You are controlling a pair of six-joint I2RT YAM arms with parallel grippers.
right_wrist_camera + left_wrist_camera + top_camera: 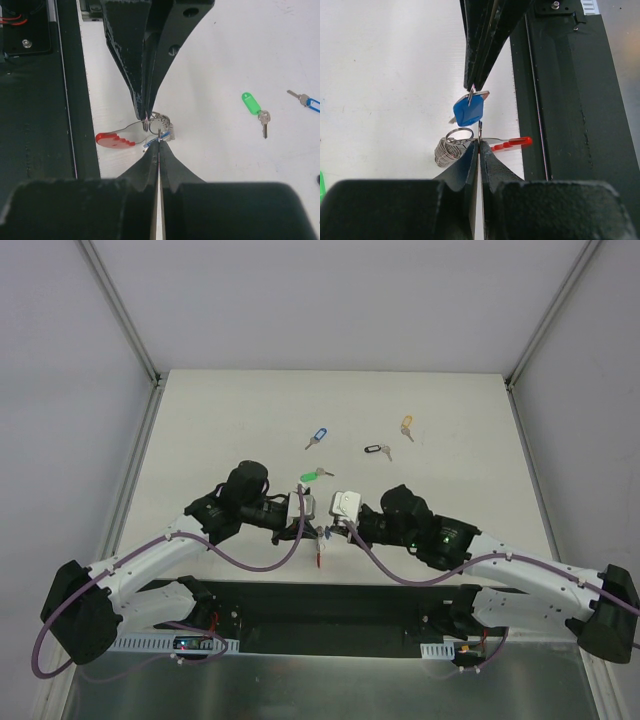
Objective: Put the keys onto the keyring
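Observation:
The keyring, a red flat piece [512,143] on thin wire with a grey coiled part [446,151], hangs just above the table near its front edge. My left gripper [479,142] is shut on its wire; it also shows in the right wrist view [146,117] and the top view [312,528]. My right gripper [159,142] is shut on a blue-tagged key [468,111] held just off the keyring, and shows in the top view [332,528]. Loose on the table lie a second blue key [318,437], the green key [310,477], the black key [377,450] and the yellow key [406,425].
A black base plate [330,605] runs along the near table edge, right below the two grippers. Pale enclosure walls with metal rails [150,380] close in the table's left, right and far sides. The green key [250,103] lies closest to the grippers.

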